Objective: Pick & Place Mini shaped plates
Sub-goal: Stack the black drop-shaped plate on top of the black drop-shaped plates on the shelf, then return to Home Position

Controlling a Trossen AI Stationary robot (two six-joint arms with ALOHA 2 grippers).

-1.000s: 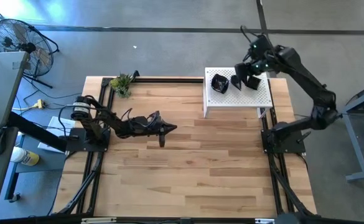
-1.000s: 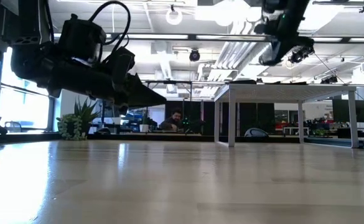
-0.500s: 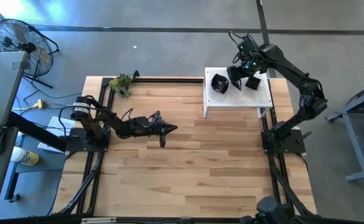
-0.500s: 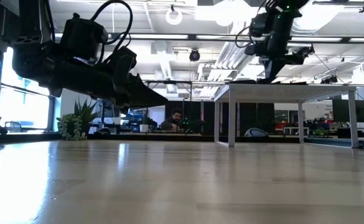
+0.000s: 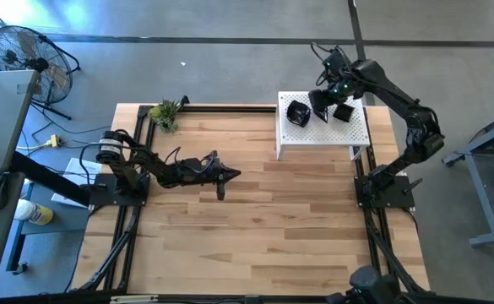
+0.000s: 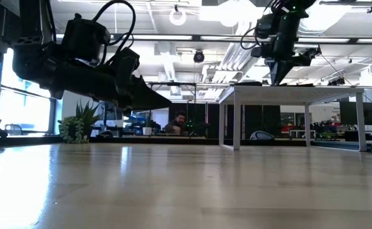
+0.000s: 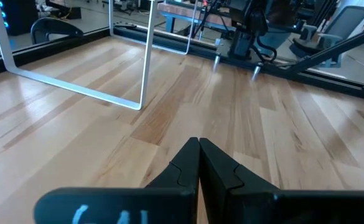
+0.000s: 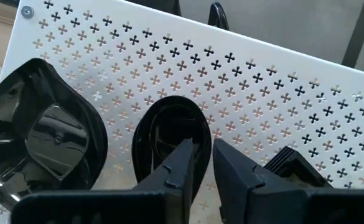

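Observation:
On the white perforated platform (image 8: 281, 93) at the table's far right lie three glossy black mini plates. They are a wavy-edged one (image 8: 45, 134), a teardrop one (image 8: 166, 134) and a third one, seen only in part (image 8: 294, 165). My right gripper (image 8: 205, 149) points steeply down over the teardrop plate. It is slightly open, with one finger over the plate's hollow and the other outside its rim. My left gripper (image 5: 234, 175) hovers shut over the wood at the table's left middle, holding nothing. My right gripper comes from above with its fingers (image 8: 182, 165) on either side of the teardrop plate's rim (image 8: 204, 132) at the plate's wider end. The plate lies flat on the platform. Whether either finger touches the rim, I cannot tell.
A small green plant (image 5: 165, 112) stands at the table's far left corner. The platform's white legs (image 7: 145, 56) come down onto the wood at the right. Bare wood (image 5: 263, 228) spreads over the middle and near part. A person (image 6: 180, 121) sits in the room far behind.
My right gripper has come down toward the platform and shifted toward the table's left, tipping steeper. It now stands just above the platform top between the wavy-edged plate and the third plate.

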